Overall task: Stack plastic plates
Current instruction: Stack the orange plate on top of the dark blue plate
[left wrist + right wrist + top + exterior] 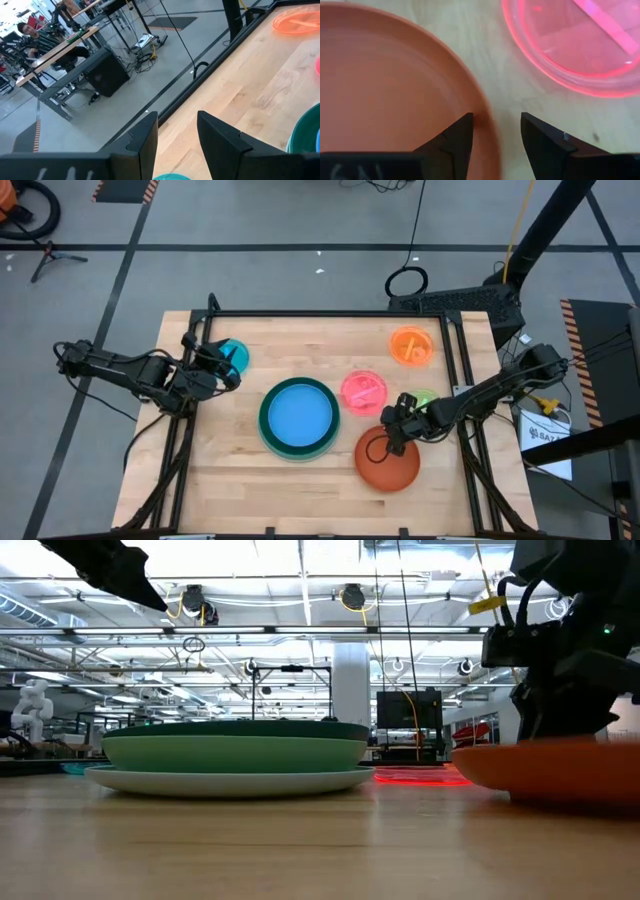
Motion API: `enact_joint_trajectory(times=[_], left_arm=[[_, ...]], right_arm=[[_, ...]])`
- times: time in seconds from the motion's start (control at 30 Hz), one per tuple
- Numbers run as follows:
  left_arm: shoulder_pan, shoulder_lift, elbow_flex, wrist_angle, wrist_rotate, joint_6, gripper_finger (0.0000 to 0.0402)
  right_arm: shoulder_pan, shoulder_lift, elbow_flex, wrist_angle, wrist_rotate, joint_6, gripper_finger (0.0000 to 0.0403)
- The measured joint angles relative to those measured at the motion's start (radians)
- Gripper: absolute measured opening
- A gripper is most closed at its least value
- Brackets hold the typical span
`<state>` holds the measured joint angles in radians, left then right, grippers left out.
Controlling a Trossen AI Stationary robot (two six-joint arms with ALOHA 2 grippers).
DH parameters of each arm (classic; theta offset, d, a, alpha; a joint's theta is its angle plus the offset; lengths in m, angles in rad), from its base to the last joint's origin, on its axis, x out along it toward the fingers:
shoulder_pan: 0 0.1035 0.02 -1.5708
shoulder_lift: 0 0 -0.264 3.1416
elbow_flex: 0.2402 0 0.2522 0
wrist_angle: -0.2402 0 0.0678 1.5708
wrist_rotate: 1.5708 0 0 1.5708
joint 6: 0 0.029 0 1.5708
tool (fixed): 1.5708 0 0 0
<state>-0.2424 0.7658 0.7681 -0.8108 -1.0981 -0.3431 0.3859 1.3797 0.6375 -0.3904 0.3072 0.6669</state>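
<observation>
The orange-red medium plate (388, 462) lies just right of the table's middle, in the near half. My right gripper (393, 432) hangs over its far rim, open. In the right wrist view, one finger (462, 132) stands inside the rim (487, 125) and the other (537, 132) stands outside it. A blue plate (298, 413) tops the stack of large plates (235, 755) at the table's centre. The small cyan plate (233, 355) sits at the left, and my left gripper (177, 120) hovers open over its edge (170, 176). The small pink (363, 390), orange (412, 345) and lime (424, 398) plates lie flat at the right.
A dark rail frame (330, 313) runs round the table edges. Bare wood lies along the near side (290, 490) and the far middle (310, 345). The lime plate is partly hidden under my right arm. A person sits at a desk (30, 35) beyond the table.
</observation>
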Motion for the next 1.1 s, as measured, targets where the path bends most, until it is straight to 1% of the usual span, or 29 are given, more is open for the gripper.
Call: enact_joint_trajectory(times=[0.07, 0.17, 0.3, 0.47, 0.5, 0.63, 0.73, 0.93, 1.1], left_arm=[[0.0, 0.0, 0.0, 0.0, 0.0, 0.0, 0.0145], [0.0, 0.0, 0.0, 0.0, 0.0, 0.0, 0.0145], [0.0, 0.0, 0.0, 0.0, 0.0, 0.0, 0.0145], [0.0, 0.0, 0.0, 0.0, 0.0, 0.0, 0.0145], [0.0, 0.0, 0.0, 0.0, 0.0, 0.0, 0.0145], [0.0, 0.0, 0.0, 0.0, 0.0, 0.001, 0.0145], [0.0, 0.0, 0.0, 0.0, 0.0, 0.0, 0.0145], [0.0, 0.0, 0.0, 0.0, 0.0, -0.005, 0.0145], [0.0, 0.0, 0.0, 0.0, 0.0, -0.006, 0.0145]], right_arm=[[0.001, 0.012, -0.002, 0.025, -0.008, -0.008, 0.0156], [0.001, 0.013, -0.002, 0.054, -0.023, -0.021, 0.0136], [0.0, 0.01, -0.002, 0.054, -0.023, -0.021, 0.0089], [0.0, 0.003, -0.002, 0.062, -0.028, -0.013, 0.0017], [0.0, -0.001, -0.001, 0.063, -0.036, -0.013, 0.0011], [0.0, -0.029, -0.001, 0.051, -0.055, 0.005, 0.0015], [0.0, -0.074, -0.001, 0.045, -0.075, 0.011, 0.0007], [-0.009, -0.18, -0.002, 0.08, -0.073, 0.005, 0.0004], [-0.043, -0.251, -0.002, 0.112, -0.069, 0.007, 0.0003]])
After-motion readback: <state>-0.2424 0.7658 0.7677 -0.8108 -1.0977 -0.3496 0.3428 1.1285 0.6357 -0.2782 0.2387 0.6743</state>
